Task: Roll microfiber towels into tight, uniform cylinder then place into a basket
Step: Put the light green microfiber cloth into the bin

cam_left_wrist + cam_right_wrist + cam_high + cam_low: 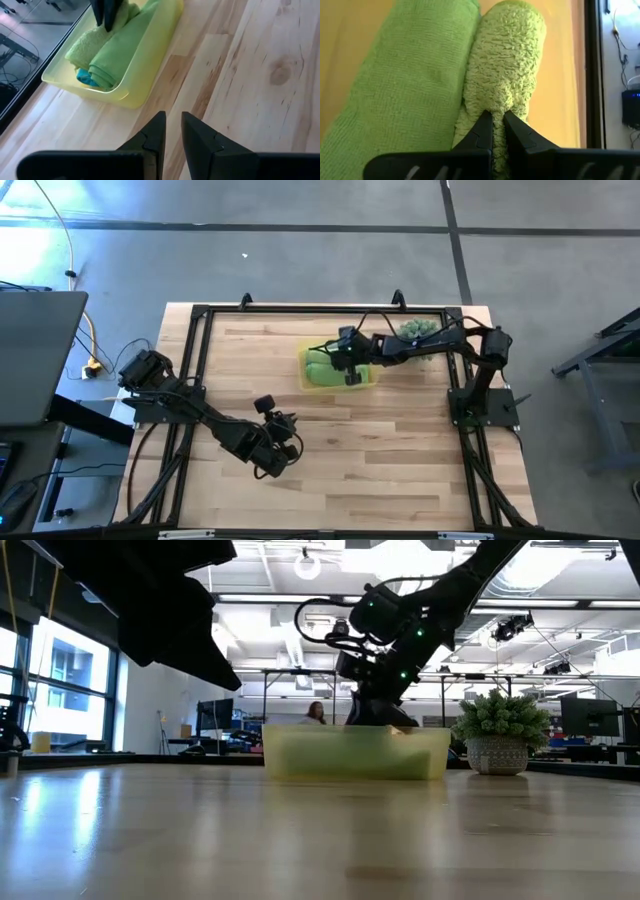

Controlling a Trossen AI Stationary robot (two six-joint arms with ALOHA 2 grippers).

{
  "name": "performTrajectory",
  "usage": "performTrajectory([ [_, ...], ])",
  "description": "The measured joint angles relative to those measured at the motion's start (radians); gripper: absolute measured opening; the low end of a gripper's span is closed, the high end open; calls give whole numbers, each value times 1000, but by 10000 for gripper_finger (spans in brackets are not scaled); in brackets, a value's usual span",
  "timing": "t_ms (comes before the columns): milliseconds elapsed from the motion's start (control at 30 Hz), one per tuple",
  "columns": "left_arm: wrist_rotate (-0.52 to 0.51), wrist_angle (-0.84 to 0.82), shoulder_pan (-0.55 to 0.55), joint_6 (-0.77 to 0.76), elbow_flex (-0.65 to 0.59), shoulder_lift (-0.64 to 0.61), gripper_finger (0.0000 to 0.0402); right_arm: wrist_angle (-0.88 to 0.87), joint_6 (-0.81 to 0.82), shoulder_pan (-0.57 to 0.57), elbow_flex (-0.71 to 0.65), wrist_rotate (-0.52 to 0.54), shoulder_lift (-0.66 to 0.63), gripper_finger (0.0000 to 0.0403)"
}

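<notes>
Wooden planks of the bench (400, 460) lay bare around the basket (150, 75), which sat toward the far side, near a potted plant (497, 730). Inside it two lime-green microfiber towels (395, 75) lay rolled side by side, touching along their length, with a bit of a teal towel (85, 77) showing under them at one end. My right claw (498, 122) was down in the basket, clenched on the fluffier lime-green roll (505, 60), its fingertips pinching the pile. That arm reached in from the bench's right side, bent over the basket. My left claw (172, 132) hung over bare wood well short of the basket, its fingers only a narrow gap apart and grasping nothing, pointing toward it.
</notes>
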Motion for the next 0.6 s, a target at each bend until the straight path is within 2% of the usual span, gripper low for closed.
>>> performTrajectory([
  [300,4,-7,7,0,0,0,51,-45,87,0,29,1,-22,0],
  [500,4,-14,7,-2,0,0,51,-113,184,0,48,-88,-26,0],
  [600,5,-13,7,-2,0,0,51,-116,202,0,36,-93,-26,1],
])
